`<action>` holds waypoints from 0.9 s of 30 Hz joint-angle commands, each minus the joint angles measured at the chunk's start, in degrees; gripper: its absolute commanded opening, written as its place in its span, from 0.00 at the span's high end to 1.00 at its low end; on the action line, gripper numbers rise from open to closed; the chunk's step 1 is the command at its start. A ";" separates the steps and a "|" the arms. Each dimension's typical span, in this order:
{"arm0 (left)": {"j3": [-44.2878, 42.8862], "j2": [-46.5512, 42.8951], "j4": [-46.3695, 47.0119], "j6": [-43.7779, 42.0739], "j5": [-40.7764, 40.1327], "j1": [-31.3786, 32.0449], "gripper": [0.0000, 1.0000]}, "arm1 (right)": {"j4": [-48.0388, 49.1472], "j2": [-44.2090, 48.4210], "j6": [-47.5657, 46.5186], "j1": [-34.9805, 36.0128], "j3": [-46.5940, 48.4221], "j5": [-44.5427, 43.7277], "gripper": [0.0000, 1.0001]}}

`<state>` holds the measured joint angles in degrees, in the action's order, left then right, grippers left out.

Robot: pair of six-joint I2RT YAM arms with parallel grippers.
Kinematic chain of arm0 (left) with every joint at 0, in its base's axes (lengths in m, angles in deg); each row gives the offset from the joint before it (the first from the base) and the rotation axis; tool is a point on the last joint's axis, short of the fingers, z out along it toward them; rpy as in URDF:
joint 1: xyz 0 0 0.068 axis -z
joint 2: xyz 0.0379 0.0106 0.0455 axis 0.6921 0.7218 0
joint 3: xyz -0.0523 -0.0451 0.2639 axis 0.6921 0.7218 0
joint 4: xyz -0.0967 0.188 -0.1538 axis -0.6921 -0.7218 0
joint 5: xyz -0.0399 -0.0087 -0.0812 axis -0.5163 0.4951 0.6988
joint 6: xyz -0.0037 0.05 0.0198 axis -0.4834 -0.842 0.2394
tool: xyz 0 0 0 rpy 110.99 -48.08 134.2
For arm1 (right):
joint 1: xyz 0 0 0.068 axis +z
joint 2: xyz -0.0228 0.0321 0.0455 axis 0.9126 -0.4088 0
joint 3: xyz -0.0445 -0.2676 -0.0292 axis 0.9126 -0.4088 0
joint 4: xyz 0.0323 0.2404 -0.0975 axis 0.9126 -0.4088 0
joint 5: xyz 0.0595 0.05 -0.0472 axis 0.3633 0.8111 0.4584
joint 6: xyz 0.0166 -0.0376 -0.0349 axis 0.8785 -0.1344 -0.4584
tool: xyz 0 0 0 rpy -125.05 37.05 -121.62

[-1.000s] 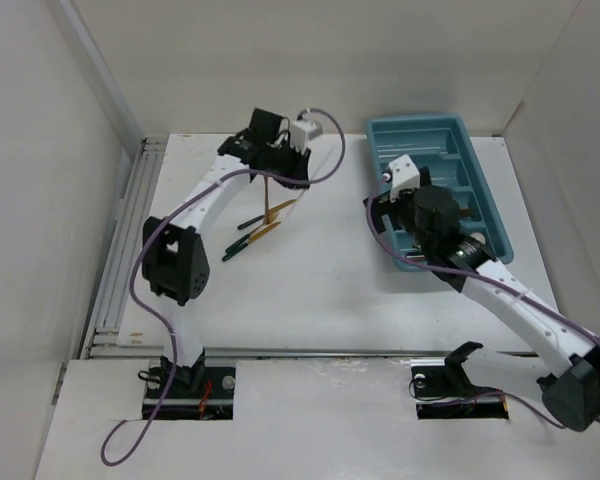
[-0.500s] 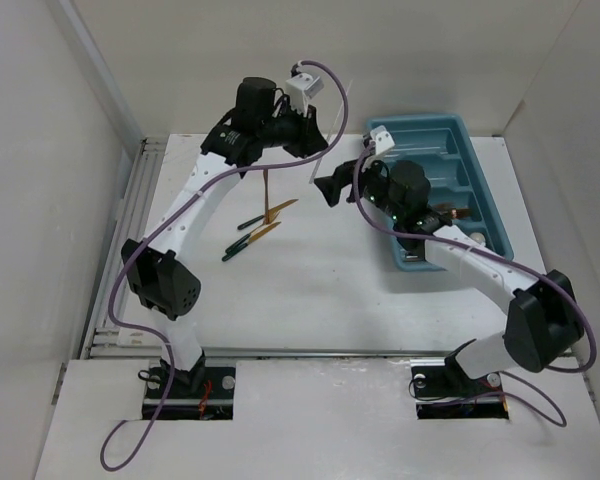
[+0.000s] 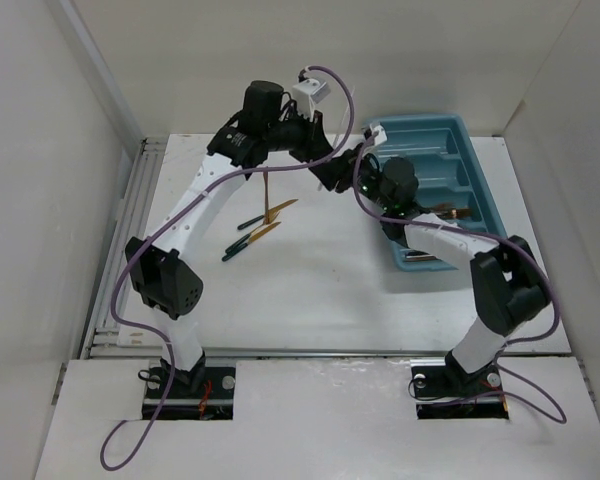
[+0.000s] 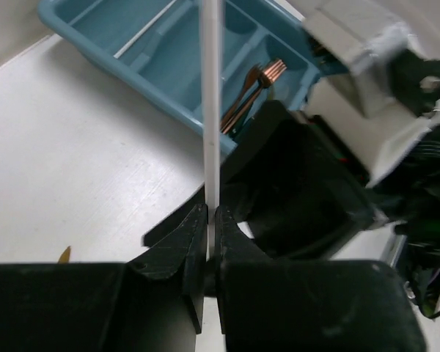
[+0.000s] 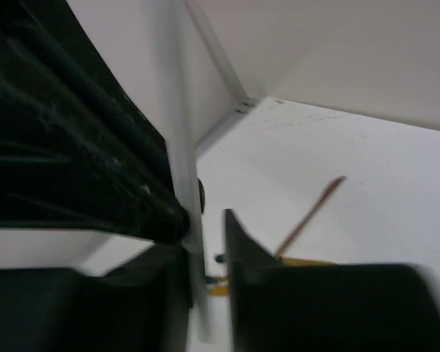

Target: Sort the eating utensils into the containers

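**A:** White slim stick [image 4: 211,88] pinched in the left gripper [image 4: 211,216], jaws clamped on it. And the right gripper [image 5: 204,246]?

**B:** Straddles the same stick, with a sliver of gap on one side, so not clamped. Reads as a mid-air handover, ten o'clock of the teal-blue plastic cutlery tray [image 4: 95,22].

**A:** Progress?

**B:** Copper forks [image 4: 268,73] lie in one compartment. Gold and green-handled utensils [image 3: 260,225] lie loose on the white table [image 3: 330,290], nine o'clock of the tray. Partway, I'd judge. No readable writing.
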<state>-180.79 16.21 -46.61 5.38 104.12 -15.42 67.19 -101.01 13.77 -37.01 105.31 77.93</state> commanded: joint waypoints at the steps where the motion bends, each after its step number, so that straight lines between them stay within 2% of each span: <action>1: 1.64 -2.22 -0.37 1.60 3.06 1.23 1.00 | 21.09 -2.89 10.16 -2.22 -0.74 2.81 0.77; 3: 2.44 -2.22 -2.30 1.60 2.46 1.24 1.00 | 26.94 -3.60 15.25 -2.93 -2.33 1.15 1.00; 4: 2.44 -2.22 -3.36 1.60 1.41 1.24 0.97 | 28.36 -3.61 16.15 -2.93 -2.34 0.62 1.00; 5: 3.14 -1.70 -4.24 1.60 1.40 1.24 0.84 | 29.24 -3.61 16.16 -3.63 -2.95 0.09 1.00; 6: 3.15 -1.00 -5.99 1.08 0.61 1.24 0.65 | 29.25 -3.61 16.86 -4.33 -2.95 -0.52 1.00; 7: 3.15 -0.99 -6.79 1.07 0.08 1.24 0.41 | 28.47 -3.61 16.87 -4.34 -2.95 -1.48 1.00; 8: 3.15 -0.47 -7.32 0.38 -1.57 1.24 0.00 | 27.07 -3.61 17.56 -5.73 -2.95 -4.54 1.00; 11: 0.52 0.14 -7.85 -2.26 -6.31 0.71 0.00 | 16.90 -3.61 20.29 -8.46 -0.77 -12.18 1.00; 12: -0.27 0.15 -8.38 -2.96 -7.99 0.71 0.00 | 9.47 -4.39 21.34 -10.73 1.77 -14.30 1.00; 13: -1.67 0.15 -8.38 -3.67 -10.18 0.01 0.00 | 6.17 -5.53 22.13 -11.80 3.27 -16.59 1.00; 15: -2.47 0.15 -8.38 -5.51 -18.41 -0.60 0.00 | 0.46 -7.29 25.20 -14.95 7.48 -22.29 1.00; 18: -2.48 1.20 -8.38 -6.83 -28.18 -1.74 0.00 | -0.89 -12.82 34.33 -17.78 11.18 -25.82 1.00; 21: -0.55 1.73 -8.38 -7.45 -32.34 -3.24 0.00 | -5.71 -19.94 42.15 -20.42 18.29 -26.89 1.00; 27: 4.28 2.95 -5.75 -7.98 -41.40 -5.08 0.00 | -19.51 -32.32 44.20 -21.66 36.40 -33.74 1.00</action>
<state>-178.12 18.83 -54.24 -1.57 69.98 -19.79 55.28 -130.78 53.90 -59.04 134.47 49.21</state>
